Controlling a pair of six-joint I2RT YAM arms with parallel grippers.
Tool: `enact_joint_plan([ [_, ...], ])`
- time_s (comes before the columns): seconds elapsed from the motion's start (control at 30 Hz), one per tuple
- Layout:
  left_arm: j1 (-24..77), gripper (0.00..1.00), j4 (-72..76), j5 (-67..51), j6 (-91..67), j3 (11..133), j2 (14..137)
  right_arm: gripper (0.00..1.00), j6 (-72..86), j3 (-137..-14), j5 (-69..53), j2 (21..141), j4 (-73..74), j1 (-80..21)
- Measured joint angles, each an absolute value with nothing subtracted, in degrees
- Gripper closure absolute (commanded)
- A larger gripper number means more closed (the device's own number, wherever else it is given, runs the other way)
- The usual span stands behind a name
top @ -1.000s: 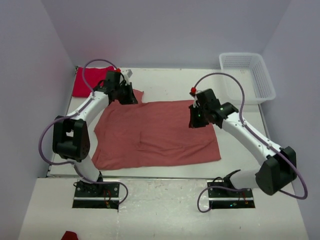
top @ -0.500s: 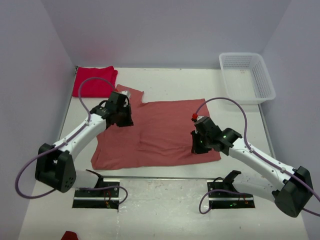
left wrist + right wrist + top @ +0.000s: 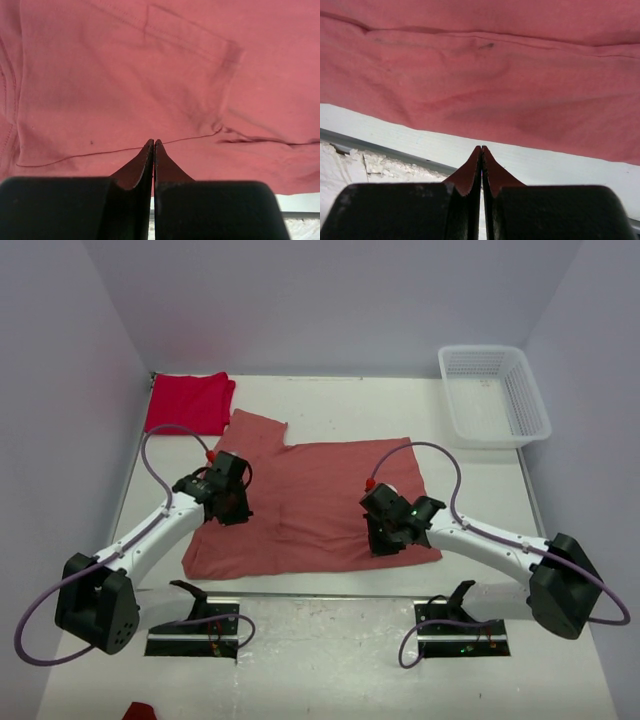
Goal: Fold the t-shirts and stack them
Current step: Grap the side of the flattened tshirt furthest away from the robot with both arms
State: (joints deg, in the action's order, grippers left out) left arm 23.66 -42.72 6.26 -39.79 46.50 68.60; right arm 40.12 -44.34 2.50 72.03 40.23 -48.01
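Observation:
The salmon-pink t-shirt [image 3: 320,500] lies spread flat in the middle of the table, one sleeve pointing to the far left. The bright red t-shirt [image 3: 188,402] lies folded at the far left corner. My left gripper [image 3: 232,510] hovers low over the pink shirt's left part, its jaws shut with no cloth between them; in the left wrist view the gripper [image 3: 153,142] points at a seam line on the pink cloth [image 3: 125,90]. My right gripper [image 3: 385,540] is near the shirt's front right hem, shut and empty; in the right wrist view the gripper [image 3: 481,148] hangs over bare table just short of the hem [image 3: 485,75].
A white mesh basket [image 3: 495,390] stands at the far right corner. The table's near edge [image 3: 380,150] runs close under the right gripper. Walls close in the left, right and back sides.
Both arms have swept back from the shirt's far part toward its near edge, jaws shut throughout. The pink shirt has stayed where it was, its far-left sleeve now uncovered.

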Motion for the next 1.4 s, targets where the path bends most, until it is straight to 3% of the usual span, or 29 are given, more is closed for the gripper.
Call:
enact_joint_plan([
  [0.77,23.07,1.0,-38.68,6.85,-41.95,40.69,80.49,1.0,42.44,-46.02,3.55,87.83,31.27,-52.25],
  [1.1,17.12,1.0,-39.05,4.05,-45.52,40.23,80.27,1.0,42.87,-48.82,3.99,91.15,28.29,-57.01],
  [1.4,8.34,1.0,-44.42,10.02,-48.47,39.79,78.48,1.0,43.81,-50.54,3.79,93.01,26.89,-59.92],
])
